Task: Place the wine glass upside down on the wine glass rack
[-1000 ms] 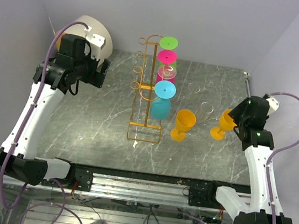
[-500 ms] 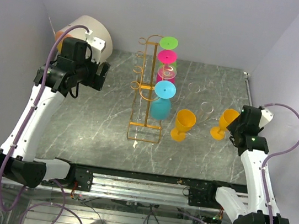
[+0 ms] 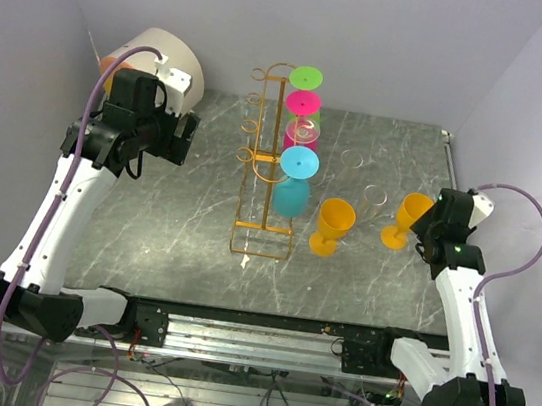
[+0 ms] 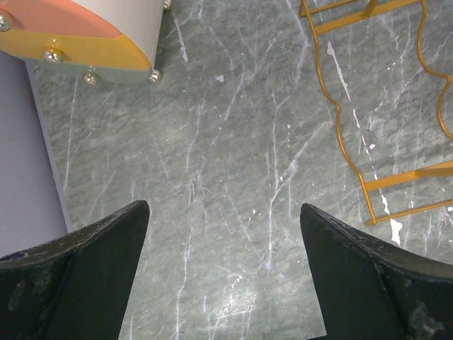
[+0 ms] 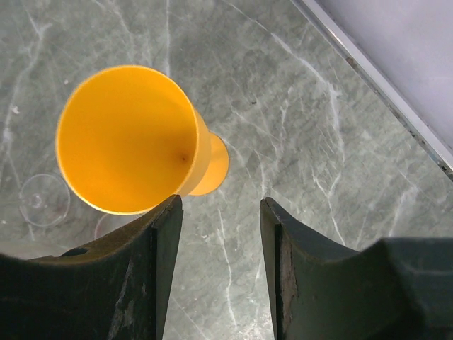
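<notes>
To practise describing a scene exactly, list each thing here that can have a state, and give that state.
left gripper: open, empty.
right gripper: open, empty.
right orange glass: upright, ungripped.
middle orange glass: upright.
green glass: upside down on wine glass rack.
pink glass: upside down on rack.
cyan glass: upside down on rack.
clear glasses: too faint to tell.

Left arm (image 3: pixel 53 208), white links with black joints: reared high off its base, elbow bent, wrist reaching inward. Left hand (image 4: pixel 223 209), black, two-fingered: aimed downward, fingers spread wide apart.

Right arm (image 3: pixel 466 311), same build: climbs steeply, wrist tipped down. Right hand (image 5: pixel 219 205): fingers parted, a narrow gap between them.
</notes>
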`<state>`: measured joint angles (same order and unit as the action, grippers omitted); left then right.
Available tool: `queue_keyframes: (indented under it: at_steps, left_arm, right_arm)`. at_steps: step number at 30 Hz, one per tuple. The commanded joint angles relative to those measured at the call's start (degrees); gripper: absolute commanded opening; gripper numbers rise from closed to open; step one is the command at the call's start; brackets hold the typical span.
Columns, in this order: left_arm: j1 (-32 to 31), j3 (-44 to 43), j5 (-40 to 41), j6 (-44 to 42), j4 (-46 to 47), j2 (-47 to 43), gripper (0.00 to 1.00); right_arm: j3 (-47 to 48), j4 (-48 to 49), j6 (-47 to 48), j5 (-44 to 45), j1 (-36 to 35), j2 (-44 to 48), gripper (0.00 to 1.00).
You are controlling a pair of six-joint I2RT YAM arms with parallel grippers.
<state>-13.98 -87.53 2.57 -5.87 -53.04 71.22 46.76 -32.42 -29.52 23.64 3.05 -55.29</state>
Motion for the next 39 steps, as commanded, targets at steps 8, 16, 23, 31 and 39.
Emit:
queue_keyframes:
  at_steps: [8, 16, 23, 31, 39]
  left_arm:
    - [-0.35, 0.35, -0.37, -0.81, 1.04, -0.3, 0.98]
    - [-0.35, 0.78, -0.31, -1.25, 1.34, 0.12, 0.98]
    - [-0.35, 0.6, -1.19, -1.33, 1.38, 0.67, 0.98]
    - [-0.33, 0.64, -2.36, -1.49, 1.42, 0.75, 0.97]
    - [-0.35, 0.6, -2.58, -1.36, 1.33, 0.35, 0.97]
  right_arm:
    - [3.33, 3.81, 1.09, 0.28, 0.59, -0.49, 0.48]
    - [2.62, 10.11, 1.36, -1.65, 0.9, -4.91, 0.46]
    - [2.02, 12.36, 1.35, -3.72, 1.1, -7.99, 0.39]
    - [1.02, 12.26, 1.65, -4.32, 1.17, -7.82, 0.24]
    - [-0.52, 10.6, 1.39, -5.98, 1.16, -7.75, 0.22]
